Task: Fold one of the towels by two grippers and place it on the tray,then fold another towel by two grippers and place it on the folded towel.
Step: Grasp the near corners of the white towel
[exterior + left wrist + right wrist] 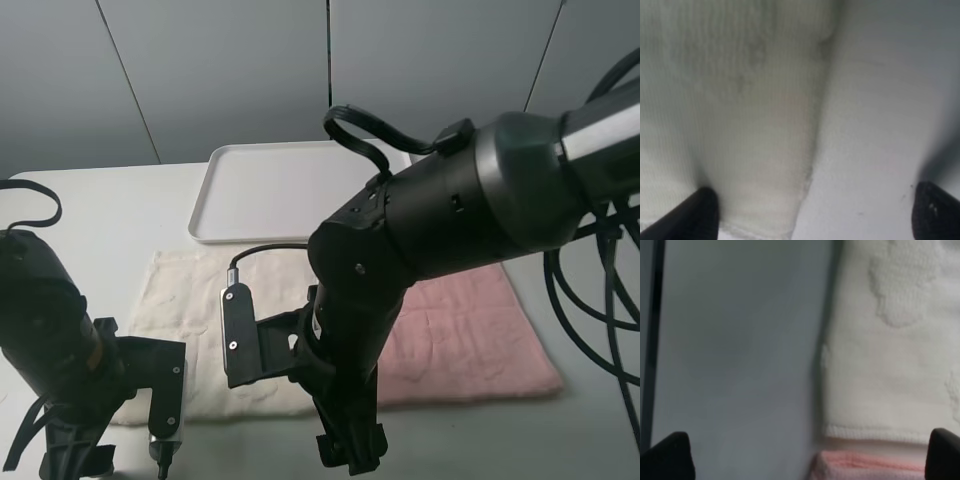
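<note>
My left end effector [817, 215] stands open at the near left corner of the cream towel [190, 300], the side edge running between its jaws. The towel lies flat on the bench [90, 210], its near edge running across to my right end effector [807, 457], likewise open at the near right corner, beside the pink towel [470, 320]

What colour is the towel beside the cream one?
Pale pink towel, seen best from the exterior high view.
</note>
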